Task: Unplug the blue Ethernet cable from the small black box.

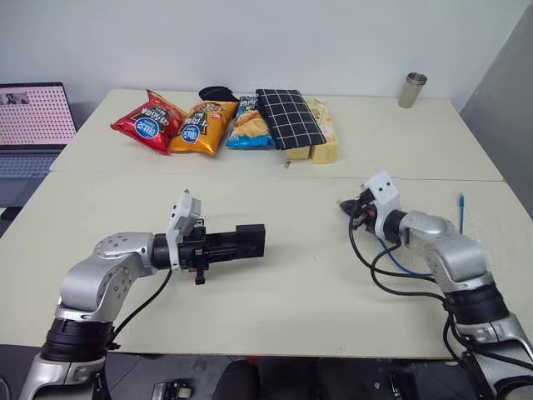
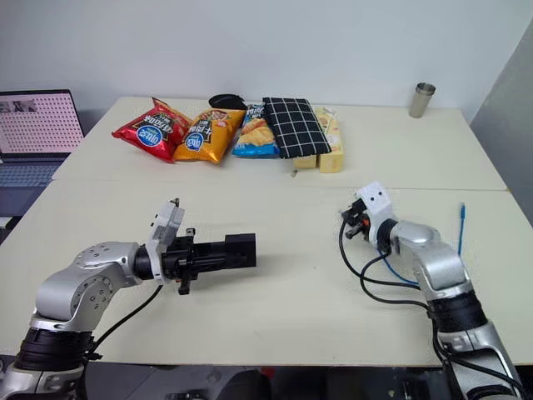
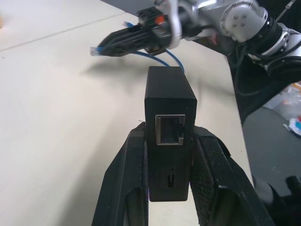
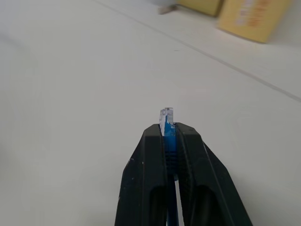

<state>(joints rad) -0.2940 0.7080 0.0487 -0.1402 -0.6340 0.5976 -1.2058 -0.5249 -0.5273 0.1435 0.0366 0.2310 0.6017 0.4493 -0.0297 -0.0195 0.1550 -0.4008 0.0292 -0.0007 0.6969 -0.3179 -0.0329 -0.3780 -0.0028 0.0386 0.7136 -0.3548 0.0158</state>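
Matte-black small squarish box [image 3: 169, 141] sitting pinched in left hand [image 1: 250, 242] above cream desk [image 1: 283, 292], port empty. Thin bright-blue Ethernet cable [image 4: 168, 134] unplugged, clear plug end being pinched by right hand [image 4: 170, 129], well apart from box; cord trailing onto desk.

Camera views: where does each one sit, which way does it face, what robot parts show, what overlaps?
Head stereo pair: on the head, facing forward and down over the table; both arms show, left gripper shut on the small black box, right gripper.
Left wrist: looks along its fingers at the box's empty port, with the right gripper beyond.
Right wrist: looks along its fingers, pinching the blue Ethernet cable plug.
Shared: cable, right gripper, tabletop.
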